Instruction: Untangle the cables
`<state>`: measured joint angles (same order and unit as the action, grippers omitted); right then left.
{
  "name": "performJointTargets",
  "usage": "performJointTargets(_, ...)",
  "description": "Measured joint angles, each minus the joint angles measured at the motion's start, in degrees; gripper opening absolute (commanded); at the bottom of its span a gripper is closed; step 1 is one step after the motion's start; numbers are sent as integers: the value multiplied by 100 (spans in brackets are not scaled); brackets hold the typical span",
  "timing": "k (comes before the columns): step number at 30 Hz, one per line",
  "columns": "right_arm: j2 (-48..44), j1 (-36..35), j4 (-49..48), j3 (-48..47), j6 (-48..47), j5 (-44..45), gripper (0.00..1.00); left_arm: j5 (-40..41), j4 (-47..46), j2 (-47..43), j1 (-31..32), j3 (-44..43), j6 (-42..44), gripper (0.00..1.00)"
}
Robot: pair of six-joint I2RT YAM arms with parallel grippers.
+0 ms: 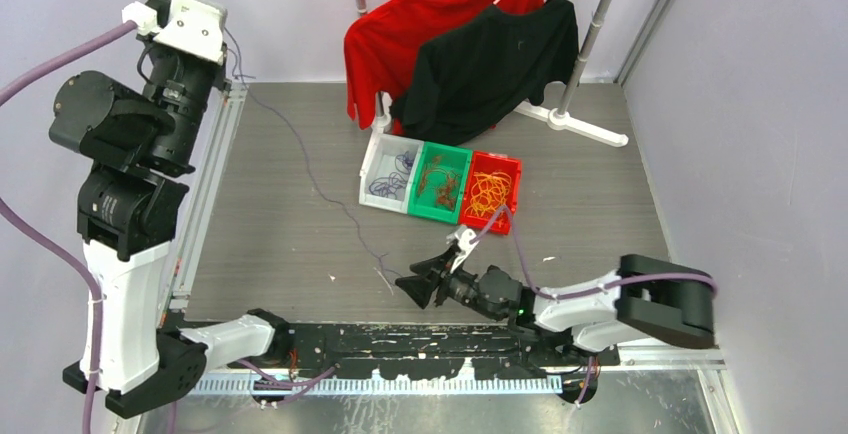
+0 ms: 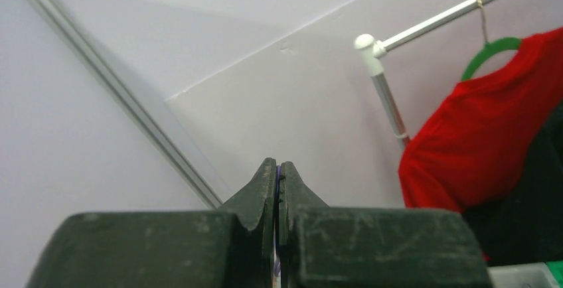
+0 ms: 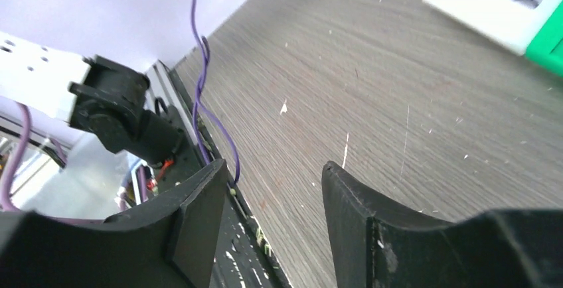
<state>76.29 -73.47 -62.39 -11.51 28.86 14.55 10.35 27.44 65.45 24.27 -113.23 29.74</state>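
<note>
1. Running diagonally across the table (image 1: 280, 244), one loose purple cable (image 1: 318, 186) spans from the 10 o'clock corner to a free end near 6 o'clock.
2. The other cables lie in three bins set side by side at about 1 o'clock from the table centre:
   - a purple bunch (image 1: 388, 186) in the white bin (image 1: 370, 172);
   - a dark red bunch (image 1: 443, 186) in the green bin (image 1: 430, 212);
   - a yellow-orange bunch (image 1: 488, 194) in the red bin (image 1: 500, 158).
3. The left gripper (image 2: 279, 165) is raised high at 10 o'clock. Its jaws are fully closed, with a purple strand (image 2: 277, 176) pinched between the tips.
4. The right gripper (image 1: 425, 289) sits low over the table at 6 o'clock. Its jaws are parted roughly halfway and grip nothing.
5. In the right wrist view, the purple cable (image 3: 194, 2) passes just beside the tip of one finger (image 3: 199, 208). Whether the two touch cannot be determined.
6. At 12 o'clock, behind the bins, a red shirt (image 1: 390, 34) and a black shirt (image 1: 490, 64) hang on a rack (image 1: 590, 39).
</note>
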Motion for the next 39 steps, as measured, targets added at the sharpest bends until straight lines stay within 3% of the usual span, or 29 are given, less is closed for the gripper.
performJointTargets(7,-1528,-9,1222,459,234,702,62,302,-424,479,-66,-879,529,0)
performJointTargets(14,-1976,-9,2361,654,400,1268,62,-26,-125,671,-72,-2114,372,0)
performJointTargets(22,-1998,-9,3174,44,-20,1241,69,-693,411,37,-72,-1405,72,0)
performJointTargets(31,-1117,-9,3366,-1794,-682,529,69,-1884,1292,-2,-72,-872,-411,0)
performJointTargets(39,-688,-2,3373,-1945,-728,44,66,-2903,1445,-105,-72,-341,-1185,0)
